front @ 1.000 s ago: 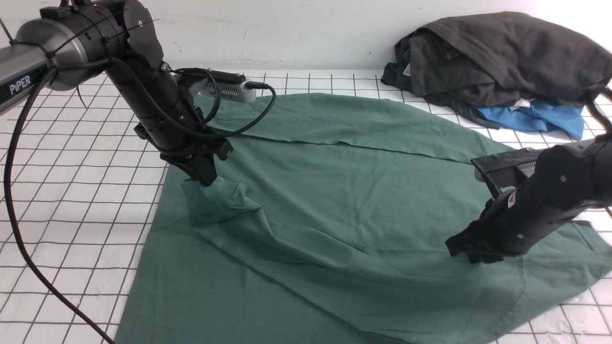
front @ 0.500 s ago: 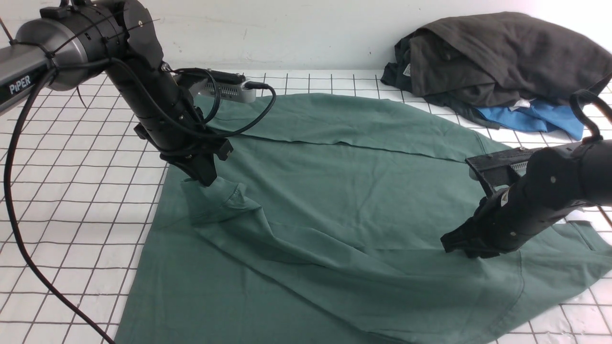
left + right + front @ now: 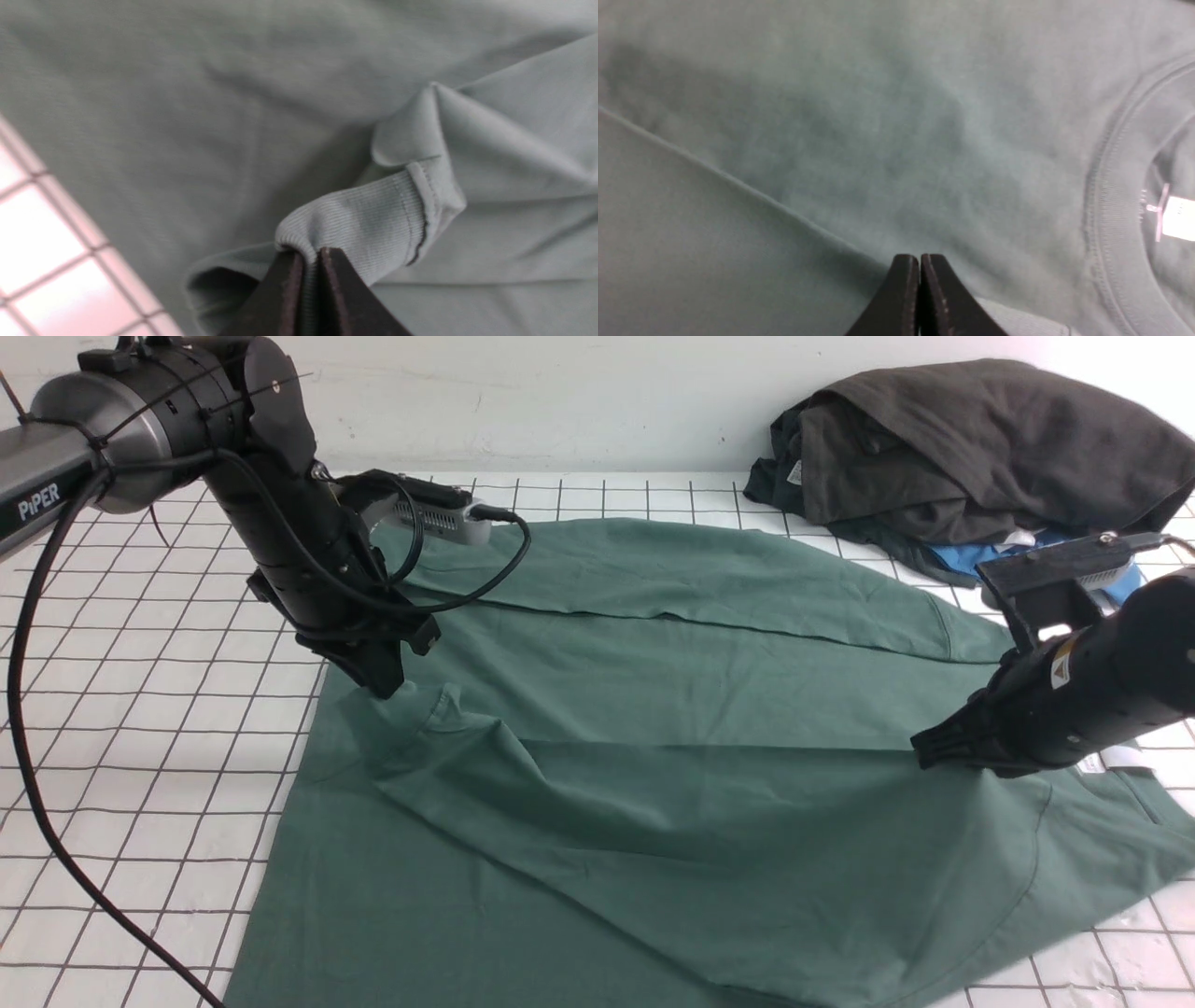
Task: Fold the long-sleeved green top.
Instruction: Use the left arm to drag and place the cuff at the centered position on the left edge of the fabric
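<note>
The green long-sleeved top (image 3: 672, 709) lies spread on the white gridded table (image 3: 140, 709). My left gripper (image 3: 383, 689) is shut on the ribbed sleeve cuff (image 3: 373, 224), which it holds just above the top's left part; the jaws (image 3: 309, 254) pinch the ribbing. My right gripper (image 3: 924, 754) is shut, and the cloth tents up to its tip near the neck. In the right wrist view the jaws (image 3: 920, 256) are closed over the cloth, with the crew neck (image 3: 1111, 196) and white label (image 3: 1176, 224) beside them. A raised fold runs between the two grippers.
A dark grey-brown garment (image 3: 980, 448) is piled at the back right, with a bright blue garment (image 3: 957, 560) under it, close behind my right arm. A wall runs along the table's far edge. The left arm's cable (image 3: 28, 756) hangs over the table's left side.
My right gripper has moved up, drawing the cloth with it. My left gripper has shifted slightly left and back with the cuff. The fold between them is tauter.
</note>
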